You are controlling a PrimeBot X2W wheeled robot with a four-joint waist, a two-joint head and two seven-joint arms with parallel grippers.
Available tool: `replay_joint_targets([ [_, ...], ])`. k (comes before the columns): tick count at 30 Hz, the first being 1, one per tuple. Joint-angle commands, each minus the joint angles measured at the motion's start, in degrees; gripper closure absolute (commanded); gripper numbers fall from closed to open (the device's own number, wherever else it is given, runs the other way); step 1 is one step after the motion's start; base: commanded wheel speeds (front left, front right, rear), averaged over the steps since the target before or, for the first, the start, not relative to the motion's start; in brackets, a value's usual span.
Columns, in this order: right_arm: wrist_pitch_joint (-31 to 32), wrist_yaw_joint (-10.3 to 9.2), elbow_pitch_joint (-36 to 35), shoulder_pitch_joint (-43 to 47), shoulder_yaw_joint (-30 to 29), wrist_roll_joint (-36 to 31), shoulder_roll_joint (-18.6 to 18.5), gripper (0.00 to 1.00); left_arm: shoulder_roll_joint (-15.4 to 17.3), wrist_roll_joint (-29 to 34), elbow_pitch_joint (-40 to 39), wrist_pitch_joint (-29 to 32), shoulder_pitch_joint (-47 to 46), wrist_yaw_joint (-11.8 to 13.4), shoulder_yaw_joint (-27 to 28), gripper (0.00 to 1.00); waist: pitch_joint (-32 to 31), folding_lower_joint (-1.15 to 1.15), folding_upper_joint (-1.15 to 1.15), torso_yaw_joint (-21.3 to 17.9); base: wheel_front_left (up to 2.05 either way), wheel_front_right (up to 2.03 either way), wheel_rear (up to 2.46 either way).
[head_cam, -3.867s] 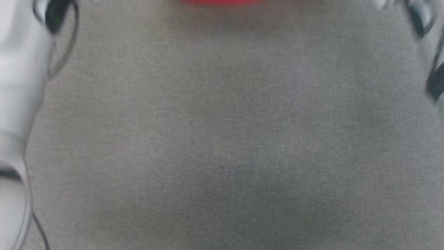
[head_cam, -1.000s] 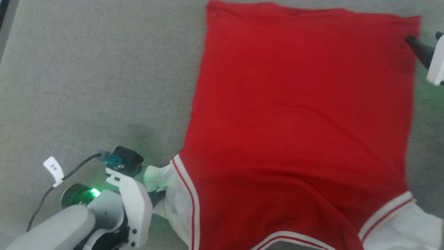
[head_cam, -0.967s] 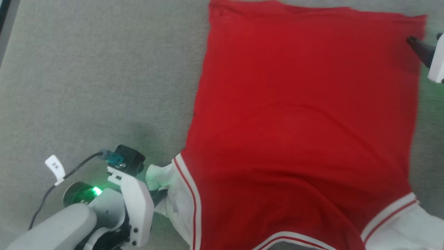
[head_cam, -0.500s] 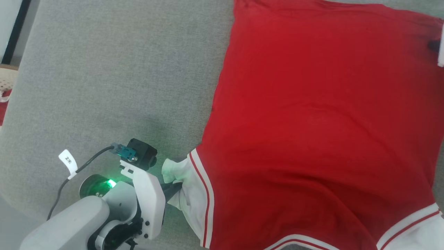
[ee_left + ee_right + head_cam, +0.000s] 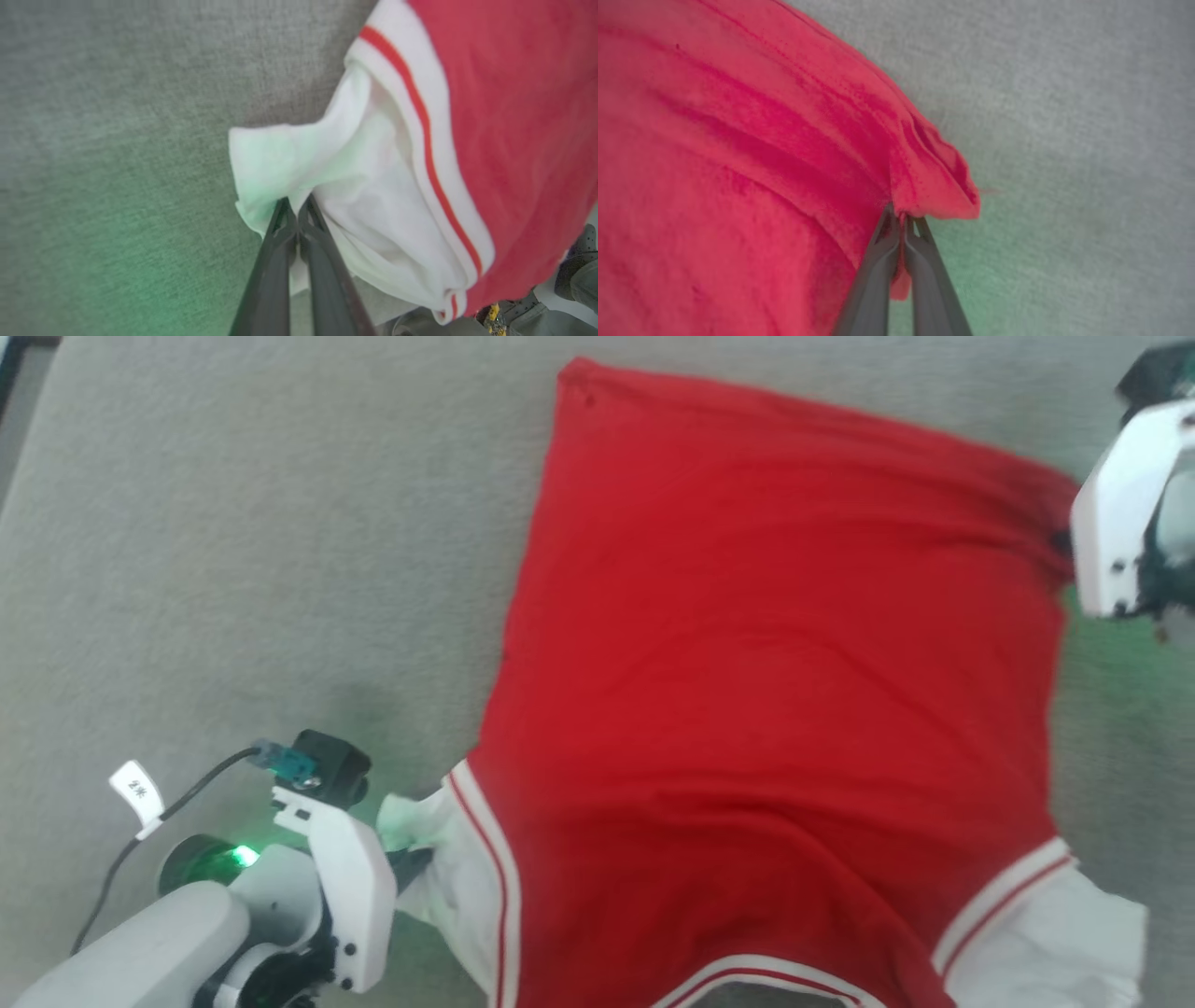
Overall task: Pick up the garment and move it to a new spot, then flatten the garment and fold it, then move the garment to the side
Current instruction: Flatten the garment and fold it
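Judging from how the shirt (image 5: 775, 691) lies, the first move looks done. It is spread plain side up on the grey surface (image 5: 280, 523), with the neck opening toward the robot, the hem at the far end and the print not showing. The body is mostly smooth, with slack ripples near the far right corner and rumpled sleeves at the near end. The left jaws are pressed together on the white sleeve (image 5: 355, 196) at the near left, a fold of it pinched between the tips. The right jaws are clamped on the red hem corner (image 5: 934, 186) at the far right, which bunches and lifts off the surface there. With two diagonal points held, this reads as either a last tug to flatten or the start of a fold; I cannot tell which. No fold has been made yet, and the final move to the side is left.
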Motion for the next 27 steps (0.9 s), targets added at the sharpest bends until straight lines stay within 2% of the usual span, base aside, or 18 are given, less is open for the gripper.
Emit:
replay_joint_targets([
  [1,0.21,0.01,-1.3,1.7,0.39,0.82,-0.29,1.0,-0.03,0.45,2.32,-0.5,-0.49,2.19,1.26,1.0,-1.84,0.0,-0.01,-2.24,0.0,0.0,0.0],
  [7,0.82,0.01,-13.01,10.36,1.07,5.12,-2.87,1.0,1.5,0.04,1.19,-0.26,0.4,2.86,1.65,1.0,-4.02,0.0,-0.01,-6.18,0.0,0.0,0.0],
  [14,3.78,0.01,-27.13,24.65,-5.28,6.81,-3.24,1.0,2.55,-0.34,-0.07,0.18,1.22,3.19,1.47,1.0,-4.94,0.0,-0.01,-8.41,0.0,0.0,0.0],
  [18,4.42,0.01,-34.16,34.76,-11.18,4.84,-0.58,1.0,2.98,-0.33,-0.54,0.41,1.07,3.37,1.52,1.0,-4.71,0.0,-0.01,-8.65,0.0,0.0,0.0],
  [21,3.57,0.01,-37.4,41.4,-15.61,3.14,3.25,1.0,2.97,-0.24,-0.72,0.45,1.0,3.46,1.46,1.0,-4.37,0.0,-0.01,-8.51,0.0,0.0,0.0],
  [23,2.27,0.01,-38.26,44.44,-17.57,1.64,5.73,1.0,2.96,-0.3,-0.75,0.45,0.94,3.46,1.46,1.0,-4.15,0.0,-0.01,-8.43,0.0,0.0,0.0],
  [27,-0.44,0.01,-35.61,47.67,-18.89,-0.52,9.71,1.0,2.69,-0.21,-0.27,0.2,0.63,3.23,1.49,1.0,-3.91,0.0,-0.01,-8.28,0.0,0.0,0.0],
])
